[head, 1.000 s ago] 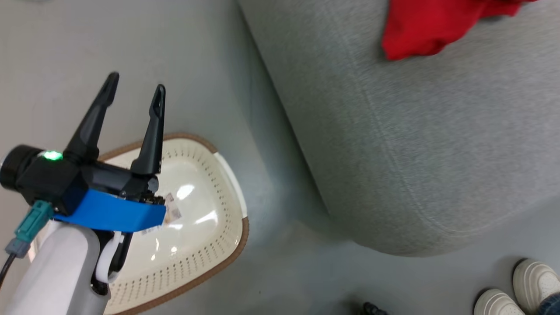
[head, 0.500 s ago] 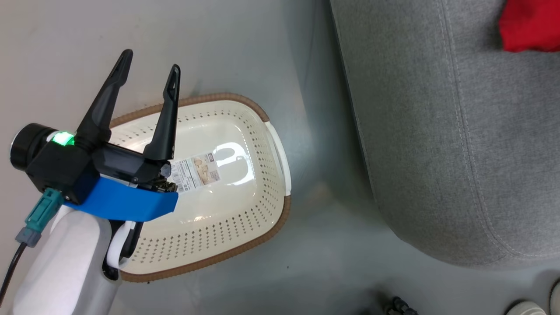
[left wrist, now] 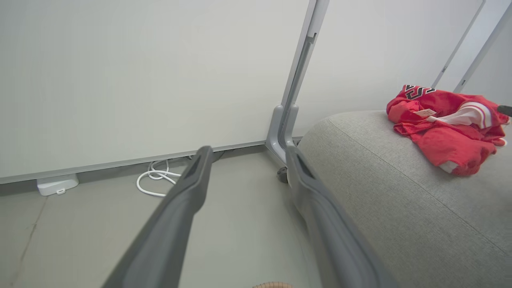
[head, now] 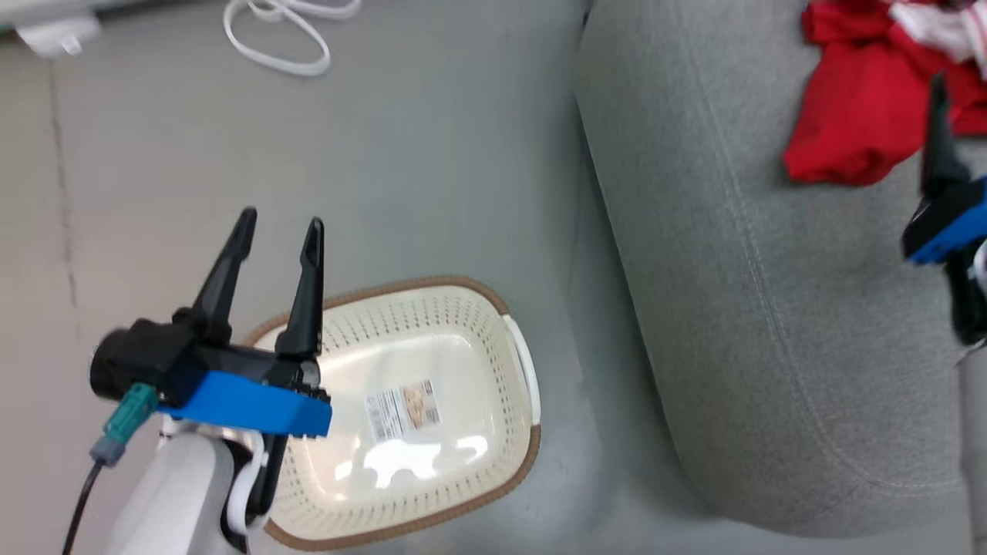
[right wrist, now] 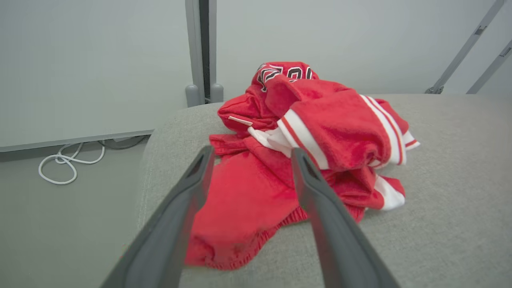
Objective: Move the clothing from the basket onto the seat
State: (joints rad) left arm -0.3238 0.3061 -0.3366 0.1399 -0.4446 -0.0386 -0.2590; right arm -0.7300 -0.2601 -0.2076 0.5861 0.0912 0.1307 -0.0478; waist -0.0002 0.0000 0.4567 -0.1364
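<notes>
The clothing (right wrist: pixel 340 128) lies in a crumpled red heap with white striped trim and black-and-white lettering on the grey seat (right wrist: pixel 440 200). My right gripper (right wrist: pixel 252 152) is open just in front of the heap, with red cloth showing between its fingers but not gripped. In the head view one of its dark fingers (head: pixel 938 139) stands by the clothing (head: pixel 856 123) on the seat (head: pixel 771 324). The basket (head: pixel 432 284) sits on the floor left of the seat, holding only a paper label. My left gripper (head: pixel 280 227) hovers open over the basket's left end.
A coiled white cable (head: pixel 277 31) and a small white box (head: pixel 54 35) lie on the floor by the wall. A grey upright post (left wrist: pixel 282 128) stands at the seat's far corner. Grey floor runs between basket and seat.
The head camera has swung, so the whole picture shifted. My right gripper now shows at the right edge by the clothing, its jaws gone from shut to open. The left gripper stays open.
</notes>
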